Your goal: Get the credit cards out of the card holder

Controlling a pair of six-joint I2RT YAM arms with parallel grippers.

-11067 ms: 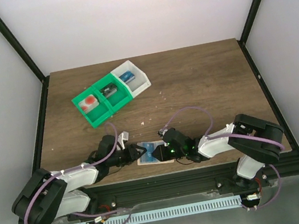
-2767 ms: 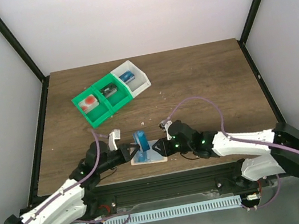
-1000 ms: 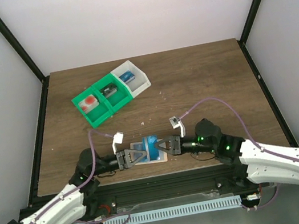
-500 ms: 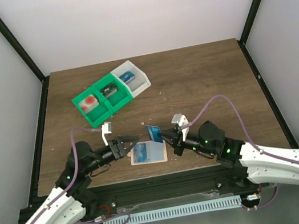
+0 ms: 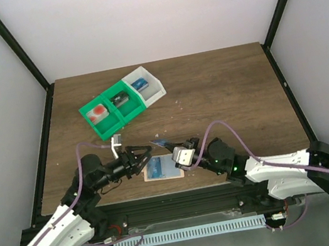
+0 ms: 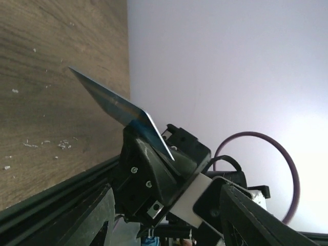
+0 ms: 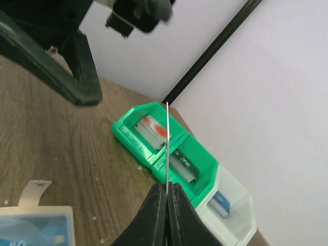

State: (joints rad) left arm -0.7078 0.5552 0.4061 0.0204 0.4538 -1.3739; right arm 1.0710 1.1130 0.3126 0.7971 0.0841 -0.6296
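Observation:
The card holder [image 5: 168,171] lies flat near the table's front edge, with a blue card face [image 5: 154,168] showing on it. It also shows at the bottom left of the right wrist view as the card holder [image 7: 31,230]. My right gripper [image 5: 170,150] is shut on one of the credit cards [image 5: 160,143] and holds it above the table. In the right wrist view that card [image 7: 167,143] stands edge-on between the shut fingers [image 7: 159,205]. My left gripper [image 5: 142,154] stands open just left of the card, holding nothing. From the left wrist the card [image 6: 115,107] sticks out of the right gripper.
Two green bins [image 5: 109,125] and a white bin [image 5: 155,86] stand in a row at the back left. They hold a red-orange item [image 5: 98,114], a dark item [image 5: 121,99] and a blue item [image 5: 140,84]. Small crumbs dot the wood.
My left gripper has let go of the holder, opened and moved up. My right gripper has drawn a card out and lifted it. The holder now lies flat.

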